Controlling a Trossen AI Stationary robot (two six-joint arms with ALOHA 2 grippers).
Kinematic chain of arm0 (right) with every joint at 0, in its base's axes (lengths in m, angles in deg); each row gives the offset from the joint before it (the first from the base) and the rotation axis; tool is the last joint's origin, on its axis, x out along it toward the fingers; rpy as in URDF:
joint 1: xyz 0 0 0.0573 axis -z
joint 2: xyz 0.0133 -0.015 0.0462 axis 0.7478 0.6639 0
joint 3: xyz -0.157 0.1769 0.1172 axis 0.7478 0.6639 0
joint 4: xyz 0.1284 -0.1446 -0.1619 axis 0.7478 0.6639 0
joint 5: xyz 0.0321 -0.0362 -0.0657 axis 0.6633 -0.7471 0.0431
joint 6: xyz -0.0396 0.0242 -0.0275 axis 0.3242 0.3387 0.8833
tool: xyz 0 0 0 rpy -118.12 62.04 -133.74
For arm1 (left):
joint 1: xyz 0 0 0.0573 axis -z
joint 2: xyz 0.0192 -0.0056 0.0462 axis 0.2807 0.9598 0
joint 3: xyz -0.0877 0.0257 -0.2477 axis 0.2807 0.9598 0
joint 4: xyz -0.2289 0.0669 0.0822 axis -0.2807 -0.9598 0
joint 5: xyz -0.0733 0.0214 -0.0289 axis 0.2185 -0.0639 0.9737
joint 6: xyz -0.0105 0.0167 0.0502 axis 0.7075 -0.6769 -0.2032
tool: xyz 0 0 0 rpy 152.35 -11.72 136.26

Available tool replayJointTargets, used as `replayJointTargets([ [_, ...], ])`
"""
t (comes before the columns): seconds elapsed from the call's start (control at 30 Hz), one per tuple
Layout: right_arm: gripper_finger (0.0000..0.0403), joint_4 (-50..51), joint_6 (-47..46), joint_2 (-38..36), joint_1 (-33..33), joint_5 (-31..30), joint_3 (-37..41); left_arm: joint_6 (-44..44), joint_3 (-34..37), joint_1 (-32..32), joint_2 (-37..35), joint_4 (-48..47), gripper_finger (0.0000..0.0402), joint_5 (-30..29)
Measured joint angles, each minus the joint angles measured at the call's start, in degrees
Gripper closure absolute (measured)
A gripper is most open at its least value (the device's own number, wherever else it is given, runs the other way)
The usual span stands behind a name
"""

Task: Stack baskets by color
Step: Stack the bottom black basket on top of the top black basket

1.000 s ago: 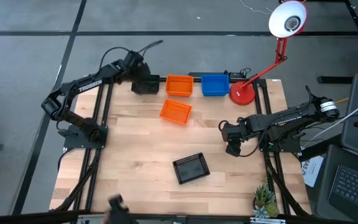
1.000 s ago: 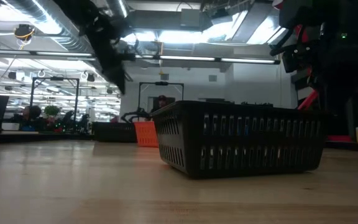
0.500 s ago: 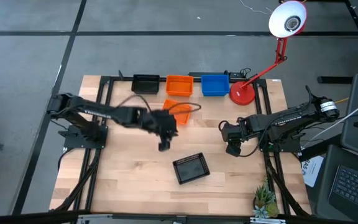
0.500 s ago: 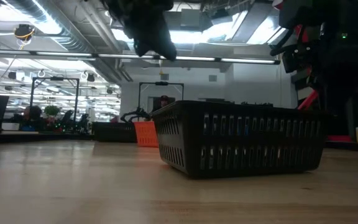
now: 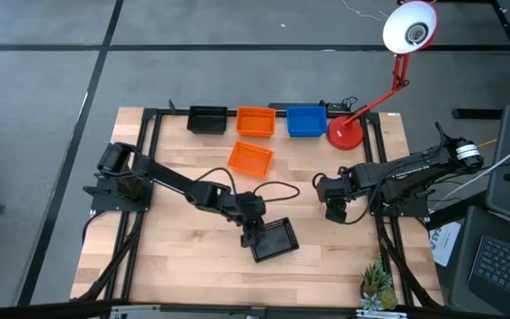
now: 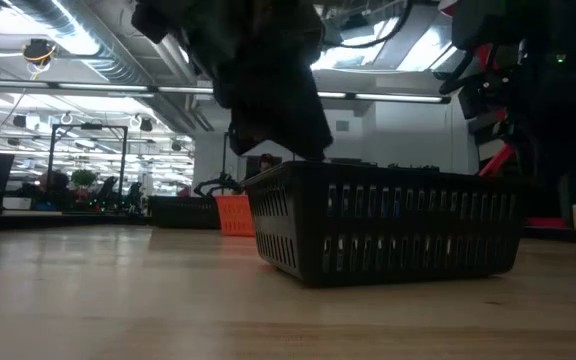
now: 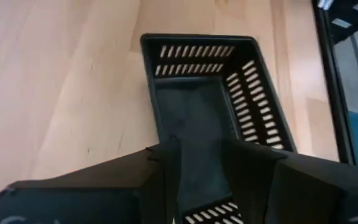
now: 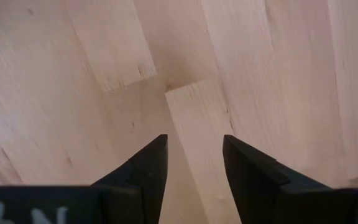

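Note:
A black basket (image 5: 275, 239) stands alone on its bottom near the table's front middle. My left gripper (image 5: 251, 236) hangs open just over its left end, slanting down; its fingers (image 7: 166, 158) look into the basket's inside (image 7: 191, 112), and I see no touch. A loose orange basket (image 5: 250, 159) sits farther back. Along the far edge stand a black basket (image 5: 206, 120), an orange basket (image 5: 255, 121) and a blue basket (image 5: 305, 121) in a row. My right gripper (image 5: 333, 211) points down, open, over bare wood at the right.
A red lamp base (image 5: 345, 133) stands right of the blue basket, its arm reaching up to a white shade (image 5: 410, 28). A small plant (image 5: 377, 283) sits at the near right corner. Bare wood lies left of and in front of the loose black basket.
My left gripper has left the black basket at the far edge, which stays there. It has swung toward the table's near and right side and come down over the loose black basket's left end, turning as it went.

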Motion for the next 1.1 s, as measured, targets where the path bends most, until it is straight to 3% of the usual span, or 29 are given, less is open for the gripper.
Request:
replayJointTargets([
  [0.27, 0.0248, 1.09, 0.17, 0.00, 0.00, 0.01, 0.00, 1.25, -0.34, 0.23, 0.31, -5.54, 0.0298, -8.44],
  [0.73, 0.0248, 1.14, 1.49, 0.00, 0.00, -0.05, 0.00, 3.27, -0.25, 1.28, 2.66, -4.75, 0.0298, -6.74],
  [0.93, 0.0248, 1.07, 1.36, 0.00, 0.00, -0.07, 0.00, 4.76, -0.32, 1.11, 2.09, -0.57, 0.0298, -6.99],
  [1.1, 0.0248, 1.05, 1.36, 0.00, -0.01, -0.10, 0.00, 8.71, -0.34, 1.65, 1.92, 6.55, 0.0298, -3.09],
])
